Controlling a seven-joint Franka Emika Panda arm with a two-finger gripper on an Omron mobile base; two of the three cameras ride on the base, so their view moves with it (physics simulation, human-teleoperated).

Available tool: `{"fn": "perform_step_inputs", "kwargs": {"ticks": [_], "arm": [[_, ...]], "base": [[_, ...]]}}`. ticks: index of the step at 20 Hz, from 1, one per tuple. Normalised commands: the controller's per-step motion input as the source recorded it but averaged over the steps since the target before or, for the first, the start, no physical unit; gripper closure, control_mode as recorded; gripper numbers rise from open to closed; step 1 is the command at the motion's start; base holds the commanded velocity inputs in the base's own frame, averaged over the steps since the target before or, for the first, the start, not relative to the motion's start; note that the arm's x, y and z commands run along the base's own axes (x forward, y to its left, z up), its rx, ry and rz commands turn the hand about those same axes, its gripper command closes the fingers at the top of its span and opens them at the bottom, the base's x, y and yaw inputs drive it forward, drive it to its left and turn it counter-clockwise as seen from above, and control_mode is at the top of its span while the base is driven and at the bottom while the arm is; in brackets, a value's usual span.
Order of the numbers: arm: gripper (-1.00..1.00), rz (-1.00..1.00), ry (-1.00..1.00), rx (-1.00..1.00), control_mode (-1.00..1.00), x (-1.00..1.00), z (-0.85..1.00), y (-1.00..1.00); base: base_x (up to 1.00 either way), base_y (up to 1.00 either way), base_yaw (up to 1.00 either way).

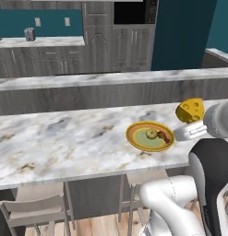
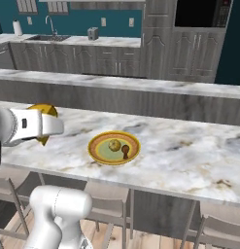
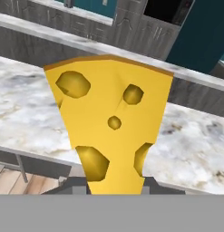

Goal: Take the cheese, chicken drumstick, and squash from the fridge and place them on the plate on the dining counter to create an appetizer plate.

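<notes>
1. Your gripper [image 3: 115,183] had its jaws clamped on the cheese [image 3: 111,131]; in the hand view the yellow wedge rose straight from between the two dark fingertips, narrow end down, broad end up.
2. In the left base view you held the cheese [image 1: 190,110] in the air above the dining counter [image 1: 64,138], to the right of the plate [image 1: 150,136] and apart from it.
3. In the right base view the cheese [image 2: 43,111] was mostly hidden behind the white hand; a yellow edge showed above and below it, left of the plate [image 2: 114,147].
4. The plate lay flat on the dining counter [image 2: 189,146], near its front edge.
5. On the plate you had two items side by side at the greenish centre: the squash [image 1: 151,133], pale and rounded, and the chicken drumstick [image 1: 165,137], reddish-brown. They looked to be touching or nearly so; you could not tell which.
6. From the right base view the squash [image 2: 113,144] lay left of the chicken drumstick [image 2: 125,150].
7. Grey stools [image 1: 34,209] stood under the counter's near edge.
8. Behind the dining counter ran a second counter, and farther back a sink [image 2: 47,37] against the teal wall.
</notes>
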Motion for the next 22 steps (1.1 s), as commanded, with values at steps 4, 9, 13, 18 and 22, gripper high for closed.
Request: {"fn": "perform_step_inputs", "kwargs": {"ticks": [4,9,13,18,22], "arm": [[1.00,0.04,0.02,0.00,-1.00,0.22,-0.16,-0.04],[1.00,0.02,0.09,0.00,-1.00,0.24,-0.37,0.00],[1.00,0.03,0.16,0.00,-1.00,0.47,-0.50,0.00],[1.00,0.00,0.13,0.00,-1.00,0.51,-0.51,0.00],[1.00,0.00,0.09,0.00,-1.00,0.59,-0.58,0.00]], "base": [[0.00,0.00,0.00],[0.00,0.00,0.00],[0.00,0.00,0.00],[0.00,0.00,0.00],[0.00,0.00,0.00]]}}
